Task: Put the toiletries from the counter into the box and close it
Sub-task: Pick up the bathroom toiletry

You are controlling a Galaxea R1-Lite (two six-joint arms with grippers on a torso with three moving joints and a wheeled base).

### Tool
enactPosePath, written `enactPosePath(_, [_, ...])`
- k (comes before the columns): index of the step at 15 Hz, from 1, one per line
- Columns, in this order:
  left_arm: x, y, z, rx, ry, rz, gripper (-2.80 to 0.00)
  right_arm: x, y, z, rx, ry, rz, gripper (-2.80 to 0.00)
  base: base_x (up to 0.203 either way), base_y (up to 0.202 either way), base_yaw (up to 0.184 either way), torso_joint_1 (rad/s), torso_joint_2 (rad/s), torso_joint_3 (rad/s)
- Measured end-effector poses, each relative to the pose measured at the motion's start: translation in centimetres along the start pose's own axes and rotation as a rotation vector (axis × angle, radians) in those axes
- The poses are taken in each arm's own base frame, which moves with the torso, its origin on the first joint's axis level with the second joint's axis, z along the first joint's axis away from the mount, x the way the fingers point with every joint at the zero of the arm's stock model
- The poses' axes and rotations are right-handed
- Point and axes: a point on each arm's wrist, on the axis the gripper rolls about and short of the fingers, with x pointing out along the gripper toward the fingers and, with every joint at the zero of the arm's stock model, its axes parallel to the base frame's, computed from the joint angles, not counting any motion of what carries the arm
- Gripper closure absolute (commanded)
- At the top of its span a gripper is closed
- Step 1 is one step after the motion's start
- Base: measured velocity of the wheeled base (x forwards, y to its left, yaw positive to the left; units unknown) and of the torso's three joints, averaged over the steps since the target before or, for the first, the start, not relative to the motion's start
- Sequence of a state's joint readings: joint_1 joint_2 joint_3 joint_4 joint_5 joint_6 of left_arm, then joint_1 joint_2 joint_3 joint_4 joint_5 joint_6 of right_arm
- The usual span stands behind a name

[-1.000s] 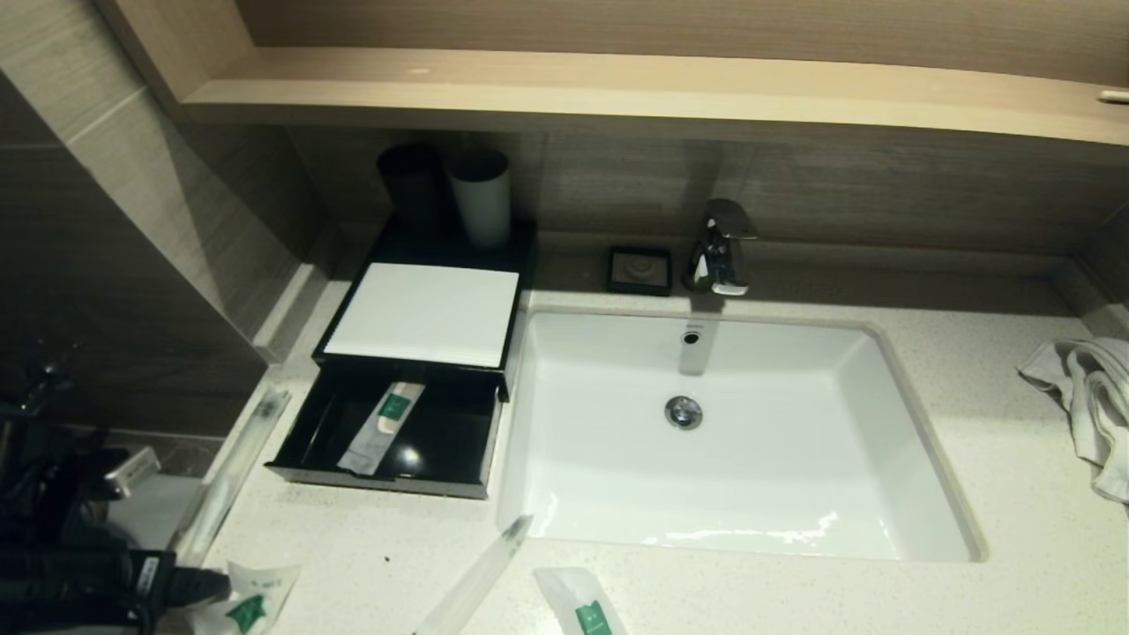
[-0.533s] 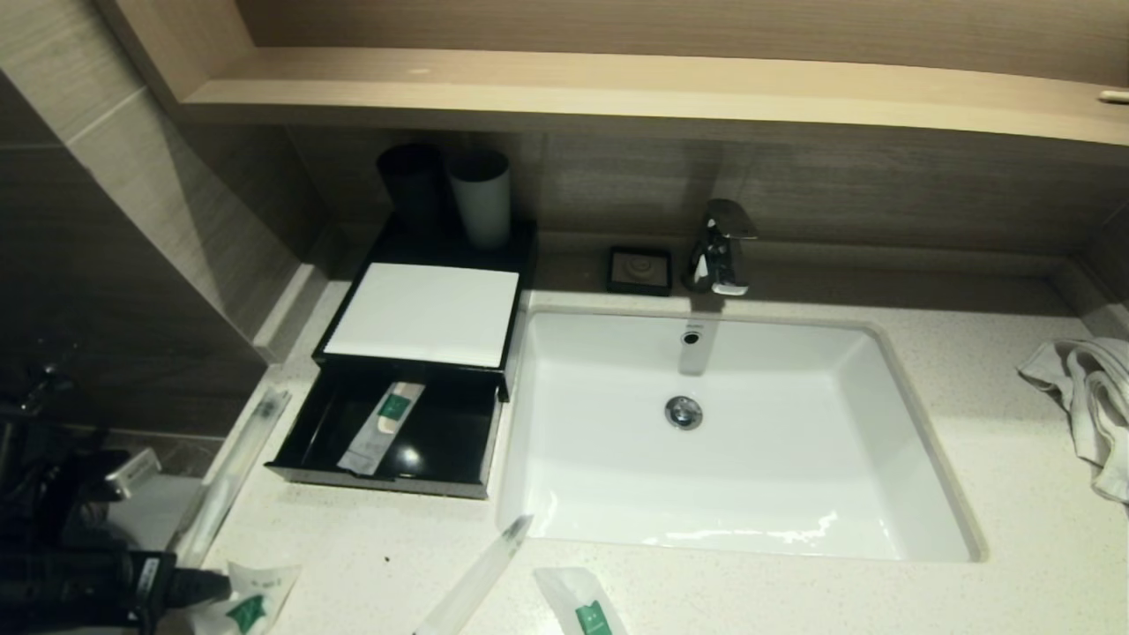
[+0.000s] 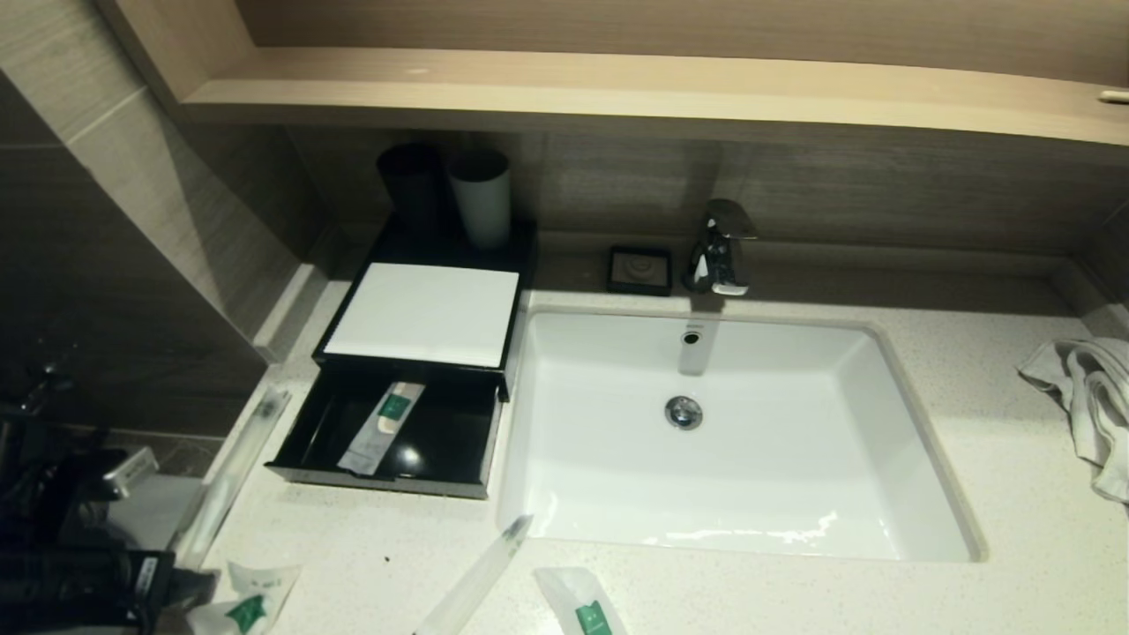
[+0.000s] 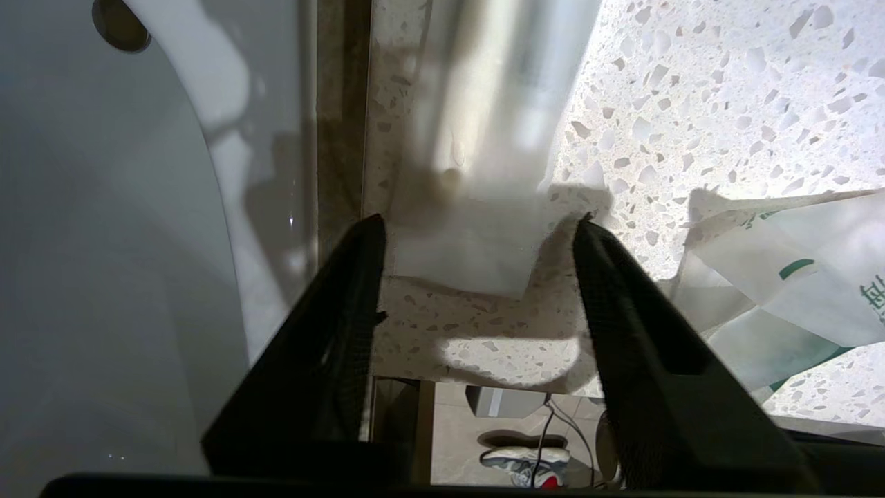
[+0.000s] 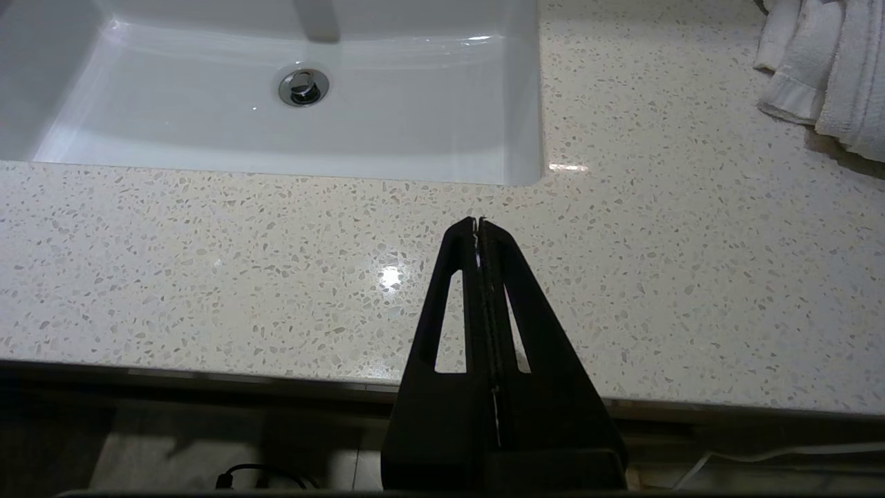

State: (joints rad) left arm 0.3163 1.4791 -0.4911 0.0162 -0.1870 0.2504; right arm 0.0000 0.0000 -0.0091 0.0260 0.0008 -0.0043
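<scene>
Black left gripper [image 4: 477,228] low at the front left corner of the counter [image 3: 794,591], jaws spread wide, nothing clamped; end of a clear sleeve [image 4: 484,138] lying between the fingertips [image 4: 366,238], close to both, contact not clear. Just beside the outer finger, a crumpled white packet [image 4: 788,283] with green print, flat on the speckled stone. Counter edge right under the jaws, floor showing beyond it; a pale rounded surface on the other side of the sleeve, hard to identify. From the head camera, same gripper [image 3: 181,589] at the lower left, next to that packet [image 3: 251,600], with the long sleeve [image 3: 231,476] running along the left edge toward the black box [image 3: 370,476]. Drawer of the box pulled open, one sachet [image 3: 381,425] inside, white pad on the lid, two cups [image 3: 481,196] behind. More toiletries along the front edge: a second clear sleeve [image 3: 476,578] and another green-marked packet [image 3: 584,608]. Sink [image 3: 926,494] to the right of the box, tap [image 3: 721,247] at the back, towel [image 3: 1089,401] at the far right. Right gripper [image 5: 478,223] over bare counter in front of the sink, jaws pressed together, empty, stone open all around.
</scene>
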Motion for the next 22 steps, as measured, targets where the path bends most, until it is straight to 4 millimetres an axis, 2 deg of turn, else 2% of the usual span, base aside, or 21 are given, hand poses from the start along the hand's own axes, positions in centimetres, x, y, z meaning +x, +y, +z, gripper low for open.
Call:
enactPosePath(9, [-0.1, -0.1, -0.1, -0.001, -0.003, -0.003, 0.0, 0.0, 0.0, 0.0, 0.0, 0.0, 0.0, 0.0, 0.0, 0.0, 0.0, 0.0, 0.0, 0.0])
enactPosePath(17, [-2.0, -0.6, 0.1, 0.022, -0.105, -0.05, 0.0, 0.0, 0.0, 0.0, 0.0, 0.0, 0.0, 0.0, 0.0, 0.0, 0.0, 0.0, 0.0, 0.0])
enactPosePath(22, [-2.7, -1.9, -0.2, 0.077, -0.136, -0.087, 0.0, 0.0, 0.0, 0.0, 0.0, 0.0, 0.0, 0.0, 0.0, 0.0, 0.0, 0.0, 0.0, 0.0])
